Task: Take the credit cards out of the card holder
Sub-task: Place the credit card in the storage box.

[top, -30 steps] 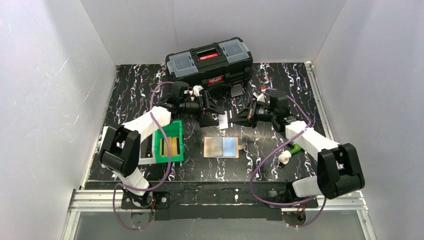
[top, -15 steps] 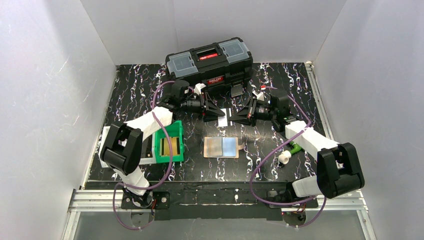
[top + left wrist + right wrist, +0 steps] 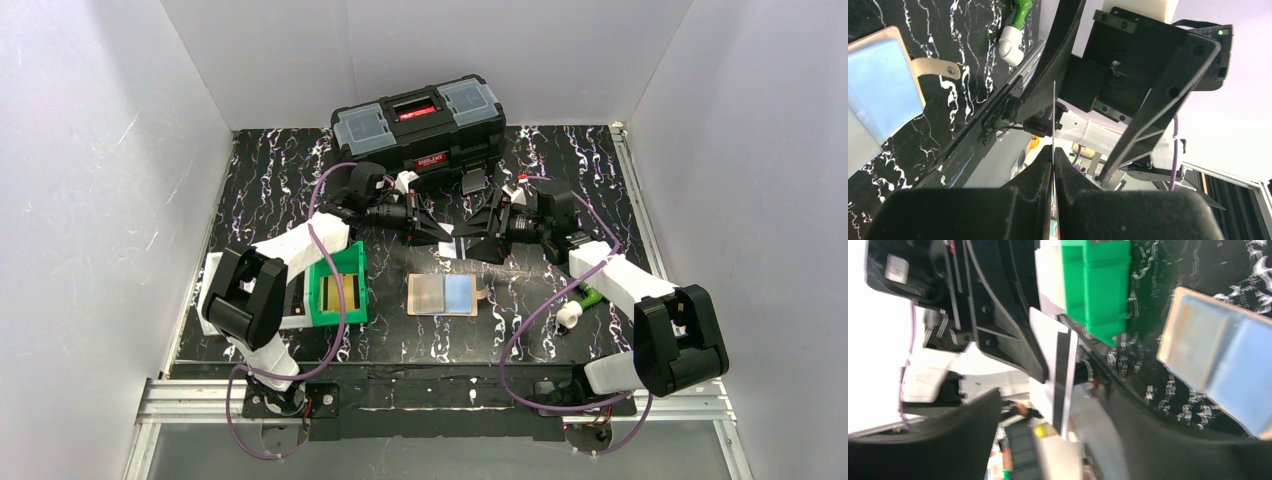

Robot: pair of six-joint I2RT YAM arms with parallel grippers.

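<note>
Over the black counter (image 3: 262, 180), both arms are hanging nose to nose. The card holder (image 3: 930, 67) is lying open below, showing a blue card (image 3: 458, 294) and a grey card (image 3: 428, 295). The left claw (image 3: 1053, 152) is pinching a thin white card (image 3: 1050, 347). The right claw (image 3: 470, 243) is gaping wide beside it. It looks like a hand-over, and the right claw has just let go.

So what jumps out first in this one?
The two grippers meet in mid-air at the scene's centre: the left gripper pinches a thin white card edge-on, and the open right gripper straddles it. Below lies the open tan leather-like card holder, a light blue card and a greyish card inside.
</note>
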